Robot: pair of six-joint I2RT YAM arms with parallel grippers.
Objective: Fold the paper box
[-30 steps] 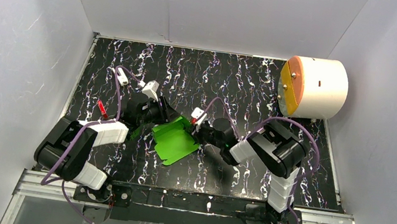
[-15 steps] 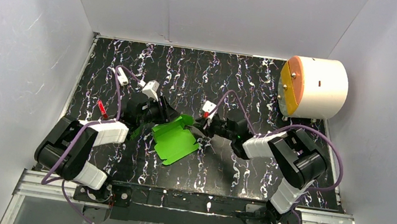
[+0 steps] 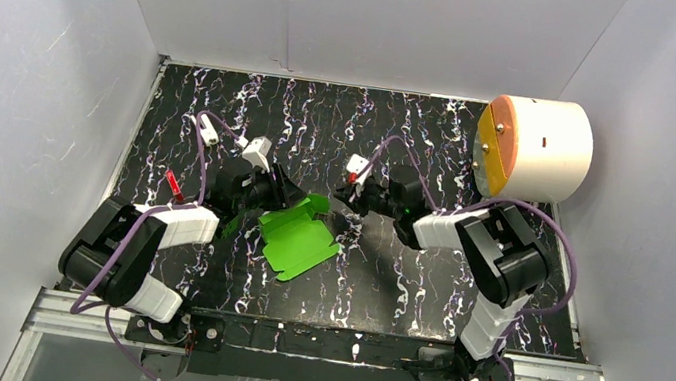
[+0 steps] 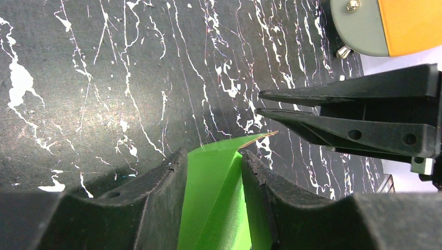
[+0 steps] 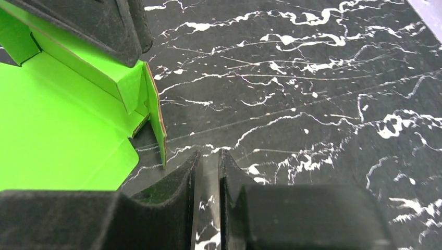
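Note:
The paper box is bright green card lying partly folded on the black marbled table, between the two arms. My left gripper is part open around its raised far wall; in the left wrist view the green wall fills the gap between my left gripper's jaws. My right gripper hovers just right of the box's far right corner, not touching it. In the right wrist view my right gripper has a narrow empty gap between its jaws, and the box's upright flap stands to its left.
A large white cylinder with an orange-yellow face sits at the far right of the table. White walls enclose the table on three sides. A metal rail runs along the near edge by the arm bases.
My right gripper has drawn back from the box's right edge, toward the far side, and its jaws have narrowed. The left gripper and the box have not moved.

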